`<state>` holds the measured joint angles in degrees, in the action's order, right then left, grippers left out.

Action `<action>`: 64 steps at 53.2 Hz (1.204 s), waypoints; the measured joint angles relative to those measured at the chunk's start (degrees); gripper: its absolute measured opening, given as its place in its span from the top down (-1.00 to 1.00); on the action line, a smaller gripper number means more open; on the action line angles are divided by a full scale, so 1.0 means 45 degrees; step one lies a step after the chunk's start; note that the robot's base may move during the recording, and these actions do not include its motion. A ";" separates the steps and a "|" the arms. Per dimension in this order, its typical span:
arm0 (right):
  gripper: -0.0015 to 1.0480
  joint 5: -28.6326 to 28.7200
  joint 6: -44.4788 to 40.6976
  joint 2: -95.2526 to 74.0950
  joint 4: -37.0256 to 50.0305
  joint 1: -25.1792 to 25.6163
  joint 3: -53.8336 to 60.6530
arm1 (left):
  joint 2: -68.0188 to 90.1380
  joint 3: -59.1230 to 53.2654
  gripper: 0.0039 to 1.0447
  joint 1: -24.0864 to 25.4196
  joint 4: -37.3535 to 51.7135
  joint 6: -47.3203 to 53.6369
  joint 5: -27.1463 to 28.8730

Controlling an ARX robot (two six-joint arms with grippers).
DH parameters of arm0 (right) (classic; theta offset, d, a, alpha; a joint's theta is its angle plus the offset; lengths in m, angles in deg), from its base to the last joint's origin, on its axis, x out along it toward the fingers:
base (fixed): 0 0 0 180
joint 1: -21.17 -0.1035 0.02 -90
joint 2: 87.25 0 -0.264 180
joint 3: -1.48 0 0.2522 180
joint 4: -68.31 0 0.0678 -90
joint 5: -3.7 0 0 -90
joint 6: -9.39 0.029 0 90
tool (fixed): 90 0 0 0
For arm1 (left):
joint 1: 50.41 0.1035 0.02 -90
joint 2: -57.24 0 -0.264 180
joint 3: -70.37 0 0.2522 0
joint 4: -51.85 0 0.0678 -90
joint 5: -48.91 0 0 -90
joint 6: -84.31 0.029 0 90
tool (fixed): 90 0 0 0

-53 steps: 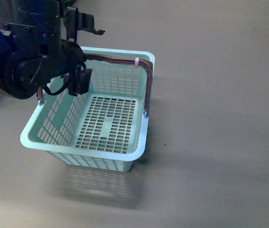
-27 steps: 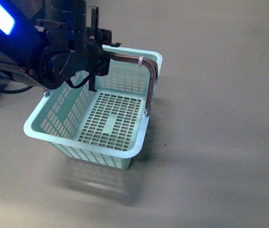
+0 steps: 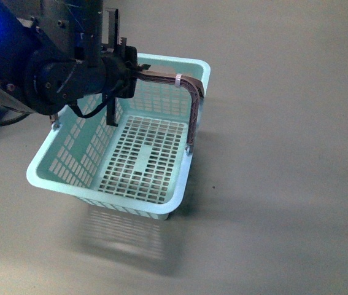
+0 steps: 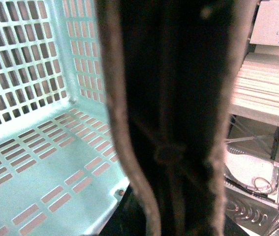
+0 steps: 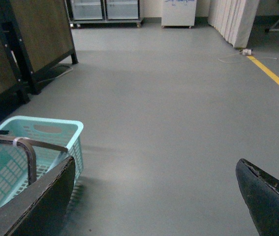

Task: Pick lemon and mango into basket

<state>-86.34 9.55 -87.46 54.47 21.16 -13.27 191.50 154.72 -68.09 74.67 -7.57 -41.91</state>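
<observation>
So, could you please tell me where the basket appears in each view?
Front view: basket, centre-left.
Left wrist view: basket fills the picture's left half, close up.
Right wrist view: basket in the picture's lower-left corner.
Shared landmark: its brown handle.

Your left gripper point(image 3: 134, 67) is at the far-left edge of the basket point(image 3: 109, 198), closed on the handles point(image 3: 164, 77), which stand up over its far side. Basket hangs clear of the floor point(image 3: 284, 184), left of centre before you, shadow right below it. Floor spreads right and behind.
</observation>
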 joint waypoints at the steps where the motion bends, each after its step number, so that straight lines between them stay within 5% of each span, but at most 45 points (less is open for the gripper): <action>1: -0.83 0.0005 0.0000 0.0000 0.0000 0.0000 0.0000 | -0.0325 -0.0287 0.89 -0.0005 -0.0053 0.0000 -0.0005; 25: -0.83 0.0000 0.0000 0.0000 0.0000 0.0000 0.0000 | -0.8748 -0.5518 0.89 -0.0034 -0.1462 -0.0219 0.0461; 64: -0.83 0.0000 0.0000 0.0000 0.0000 0.0000 0.0000 | -1.4445 -0.7485 0.89 -0.0306 -0.3988 -0.0559 0.1054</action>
<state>-86.34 9.55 -87.46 54.47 21.16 -13.27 126.50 121.04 -69.46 56.72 -10.08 -37.17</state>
